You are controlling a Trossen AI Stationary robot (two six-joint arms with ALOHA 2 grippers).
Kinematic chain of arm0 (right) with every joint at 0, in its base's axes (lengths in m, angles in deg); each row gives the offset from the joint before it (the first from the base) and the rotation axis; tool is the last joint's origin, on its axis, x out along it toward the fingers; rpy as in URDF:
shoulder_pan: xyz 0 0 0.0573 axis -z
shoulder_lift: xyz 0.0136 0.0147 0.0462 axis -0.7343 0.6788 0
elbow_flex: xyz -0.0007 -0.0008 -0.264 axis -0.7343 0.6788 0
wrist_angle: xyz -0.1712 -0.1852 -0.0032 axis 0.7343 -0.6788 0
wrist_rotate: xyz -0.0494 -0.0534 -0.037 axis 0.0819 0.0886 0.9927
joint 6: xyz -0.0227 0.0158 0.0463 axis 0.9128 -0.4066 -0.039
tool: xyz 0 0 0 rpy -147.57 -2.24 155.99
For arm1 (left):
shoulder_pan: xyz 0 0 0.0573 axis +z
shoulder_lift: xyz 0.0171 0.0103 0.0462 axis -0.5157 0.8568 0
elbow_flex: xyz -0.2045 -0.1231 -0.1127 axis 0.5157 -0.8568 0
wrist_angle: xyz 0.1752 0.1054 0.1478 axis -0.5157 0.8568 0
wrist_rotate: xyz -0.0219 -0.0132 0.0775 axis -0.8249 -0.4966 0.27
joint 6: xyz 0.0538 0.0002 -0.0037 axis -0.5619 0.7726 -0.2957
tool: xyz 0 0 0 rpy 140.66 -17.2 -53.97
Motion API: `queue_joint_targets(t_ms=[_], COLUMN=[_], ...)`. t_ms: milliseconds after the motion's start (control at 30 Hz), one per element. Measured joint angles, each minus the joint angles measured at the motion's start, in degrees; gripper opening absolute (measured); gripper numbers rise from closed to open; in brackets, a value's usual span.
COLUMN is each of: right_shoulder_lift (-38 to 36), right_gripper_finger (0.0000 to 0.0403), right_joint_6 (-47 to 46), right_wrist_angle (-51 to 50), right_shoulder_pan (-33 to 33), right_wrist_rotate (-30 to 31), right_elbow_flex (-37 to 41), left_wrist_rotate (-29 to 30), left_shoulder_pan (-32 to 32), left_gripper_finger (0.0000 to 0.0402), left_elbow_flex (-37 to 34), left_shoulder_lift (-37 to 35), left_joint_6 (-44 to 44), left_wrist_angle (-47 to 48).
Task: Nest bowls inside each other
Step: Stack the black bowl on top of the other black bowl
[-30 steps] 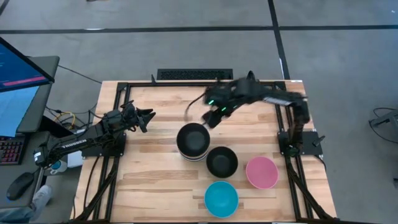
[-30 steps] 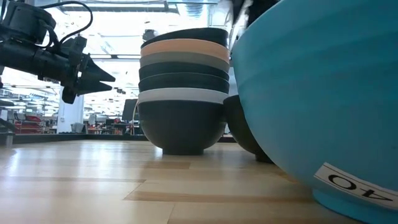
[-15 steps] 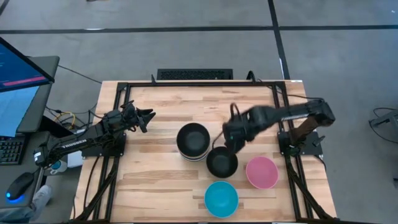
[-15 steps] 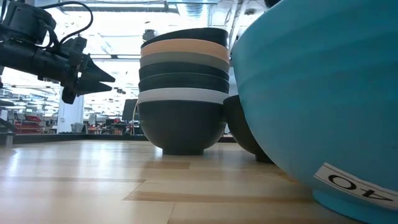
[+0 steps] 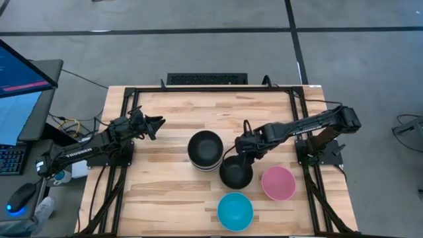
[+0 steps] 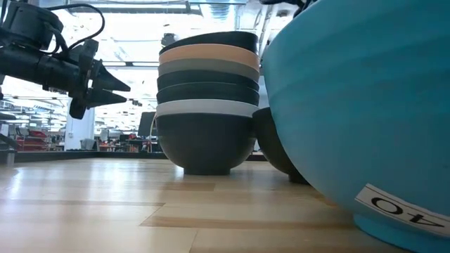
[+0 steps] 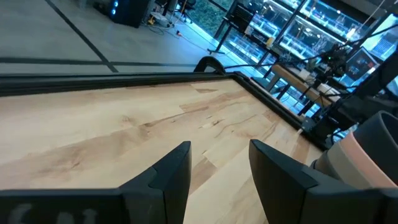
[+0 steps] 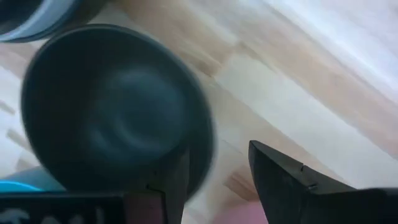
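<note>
Four groups of bowls on the wooden tabletop [image 5: 165, 198], right claw at the lone black one.

Near the middle stands a stack of nested bowls [image 5: 204, 150]; the low view shows its layers from the base up as black, white, black, black, grey-olive, orange and black on top. Just beside it sits a single black bowl [image 5: 236, 173], with a pink bowl [image 5: 278, 183] close on its other side and a bright blue bowl [image 5: 234, 210] near the front edge. The right claw [image 5: 242, 154] is low over the far rim of the single black bowl, its fingers [image 8: 283, 180] spread with one on each side of the rim, not pinching it. The left claw [image 5: 156, 123] hangs above the tabletop well apart from the stack, fingers [image 7: 171, 174] spread and holding nothing.
</note>
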Motion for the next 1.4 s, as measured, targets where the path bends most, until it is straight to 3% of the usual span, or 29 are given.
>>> queue_joint_targets(t_ms=[133,433,933,1400], right_shoulder_lift=[0.7,0.7,0.7,0.7], right_gripper_finger=[0.0189,0.0185,0.0172,0.0069], right_joint_6=[-0.1,0.8,-4.6,-4.3], right_wrist_angle=[4.3,2.8,11.4,10.0], right_shoulder_pan=[0.0,-0.1,-1.8,-1.8], right_wrist_rotate=[-0.5,-0.1,-3.0,-2.8], right_elbow_flex=[1.3,1.8,6.8,6.8], left_wrist_rotate=[0.0,0.0,0.1,0.4], left_shoulder_pan=[0.0,0.0,0.0,0.0], left_gripper_finger=[0.0153,0.0153,0.0153,0.0153], left_elbow_flex=[0.0,0.0,0.0,0.0], left_shoulder_lift=[0.0,0.0,0.0,0.0], left_joint_6=[0.0,-0.2,-0.3,-0.3], left_wrist_angle=[0.0,-0.1,0.0,0.0])
